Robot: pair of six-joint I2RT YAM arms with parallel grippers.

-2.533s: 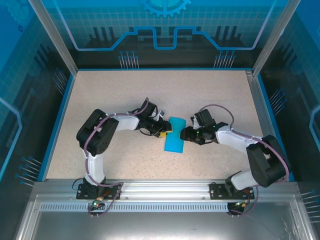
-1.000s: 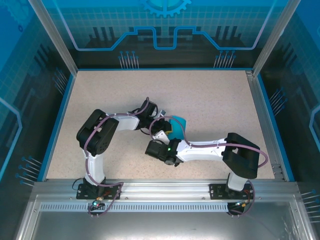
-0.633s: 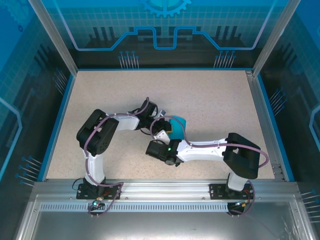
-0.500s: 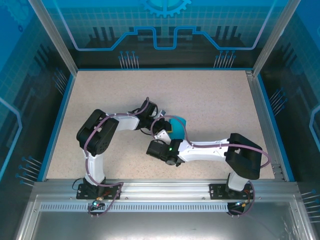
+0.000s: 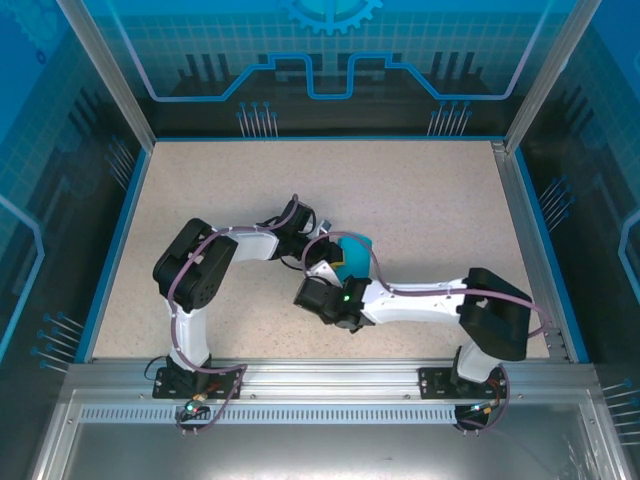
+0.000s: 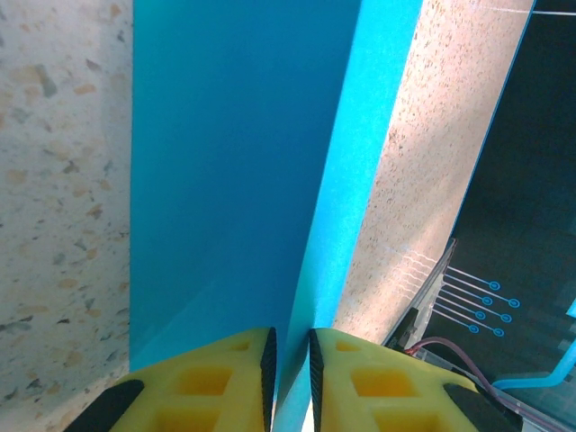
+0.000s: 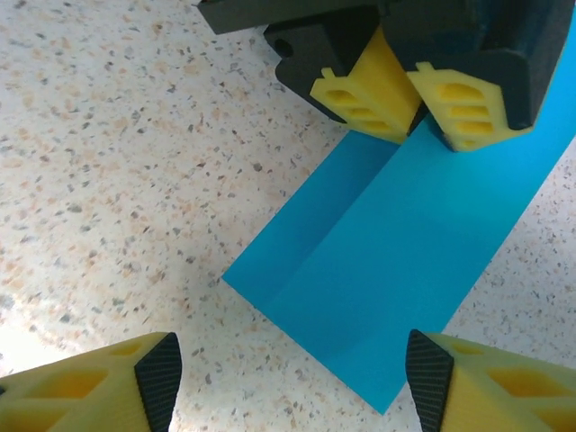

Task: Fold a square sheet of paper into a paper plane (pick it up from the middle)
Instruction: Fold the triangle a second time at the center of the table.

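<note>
Top view: right arm (image 5: pixel 420 297) has swung over to the square sheet of paper (image 5: pixel 356 247) in the middle of the table (image 5: pixel 430 190). Left wrist: left fingers (image 6: pixel 225 382) stay pinched on its raised fold. Right wrist: right fingers (image 7: pixel 157 373) just sprang wide open, empty, so it's probably lining up the next crease.

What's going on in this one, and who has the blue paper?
The left gripper is shut on one end of the square sheet of paper. The paper already has a lengthwise crease and rests partly on the speckled table. The right gripper is open and holds nothing, with its fingers either side of the paper's free end. There is no plane shape yet, so the folding looks to be at an early stage.
</note>
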